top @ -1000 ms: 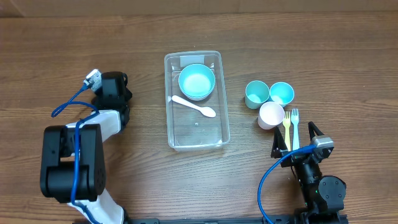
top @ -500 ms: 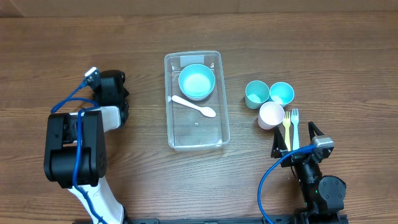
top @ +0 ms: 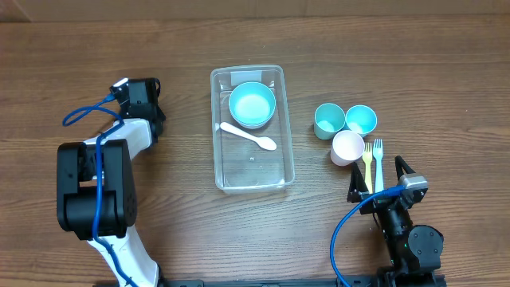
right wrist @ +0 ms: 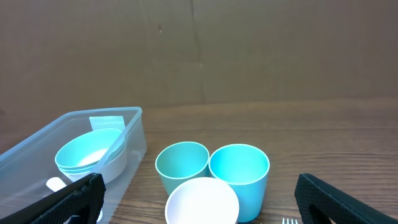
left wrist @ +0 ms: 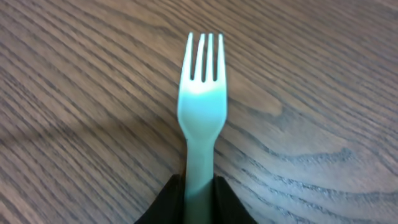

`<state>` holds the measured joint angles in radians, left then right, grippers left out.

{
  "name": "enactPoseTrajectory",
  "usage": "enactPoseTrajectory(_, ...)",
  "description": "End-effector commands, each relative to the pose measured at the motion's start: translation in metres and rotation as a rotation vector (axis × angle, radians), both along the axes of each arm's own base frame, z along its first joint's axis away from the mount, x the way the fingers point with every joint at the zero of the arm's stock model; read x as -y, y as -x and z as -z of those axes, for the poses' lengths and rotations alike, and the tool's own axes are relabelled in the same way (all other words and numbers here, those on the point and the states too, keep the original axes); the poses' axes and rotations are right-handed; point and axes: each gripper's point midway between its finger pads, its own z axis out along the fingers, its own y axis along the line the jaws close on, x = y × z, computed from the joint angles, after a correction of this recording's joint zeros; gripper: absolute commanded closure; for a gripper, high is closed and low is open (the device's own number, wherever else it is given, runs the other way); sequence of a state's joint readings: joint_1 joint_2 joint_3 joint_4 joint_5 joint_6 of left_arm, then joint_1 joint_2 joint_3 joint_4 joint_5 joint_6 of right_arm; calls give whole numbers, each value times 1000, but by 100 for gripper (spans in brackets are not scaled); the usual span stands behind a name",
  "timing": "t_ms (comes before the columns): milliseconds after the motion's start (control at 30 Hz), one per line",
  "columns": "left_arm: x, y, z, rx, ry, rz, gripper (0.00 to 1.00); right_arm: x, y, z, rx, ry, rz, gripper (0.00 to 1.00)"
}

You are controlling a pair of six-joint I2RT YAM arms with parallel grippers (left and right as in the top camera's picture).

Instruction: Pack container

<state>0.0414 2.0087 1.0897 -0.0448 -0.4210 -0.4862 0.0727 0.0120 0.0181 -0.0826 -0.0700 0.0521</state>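
The wooden bench (top: pixel 446 64) has wide bare stretches along its far edge and on the left, between the left arm and the container (top: pixel 253 169). The container sits mid-bench, well apart from both arms, with its long sides running away from the robot. Its near half is bare.

The right pincer (top: pixel 378 182) waits at the near right edge, spread wide and holding nothing. The left pincer (left wrist: pixel 200 186), out at the far left, is drawn in narrow, its fingers on either side of a pale fork's handle and gripping it.

A blue bowl (top: pixel 252 104) fills the container's far end. Right of the container, three cups cluster together: two teal cups (top: pixel 329 119) (top: pixel 360 119) and a white cup (top: pixel 347 147). A white spoon (top: pixel 251 137) lies slantwise just near of the bowl. A yellow fork (top: pixel 367 159) and a light blue fork (top: pixel 378 155) lie side by side, with their handles reaching toward the right pincer. The pale fork (left wrist: pixel 202 106) points its tines out over bare wood.
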Motion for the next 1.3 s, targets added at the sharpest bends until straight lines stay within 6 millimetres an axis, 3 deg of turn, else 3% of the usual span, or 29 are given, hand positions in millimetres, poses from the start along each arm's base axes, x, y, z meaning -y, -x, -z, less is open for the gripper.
enactPoseTrajectory(0, 4, -6, -2, -8, 8, 30, 87, 2, 0, 2, 5, 3, 11, 0)
enactPoseTrajectory(200, 4, -10, -26, 42, 5, 30, 84, 2, 0, 2, 5, 3, 11, 0)
enactPoseTrajectory(467, 22, -13, -112, 200, 4, 69, 85, 2, 0, 2, 5, 3, 11, 0)
enactPoseTrajectory(667, 71, -3, -151, 242, 44, 189, 87, 2, 0, 2, 5, 3, 11, 0)
enactPoseTrajectory(800, 123, 8, -166, 246, 94, 320, 89, 2, 0, 2, 5, 3, 11, 0)
enactPoseTrajectory(900, 174, 23, -174, 238, 160, 451, 89, 2, 0, 2, 5, 3, 11, 0)
enactPoseTrajectory(1133, 248, 60, -172, 174, 278, 619, 89, 2, 0, 2, 5, 3, 11, 0)
enactPoseTrajectory(1267, 254, 76, -159, 102, 297, 609, 89, 2, 0, 2, 5, 3, 11, 0)
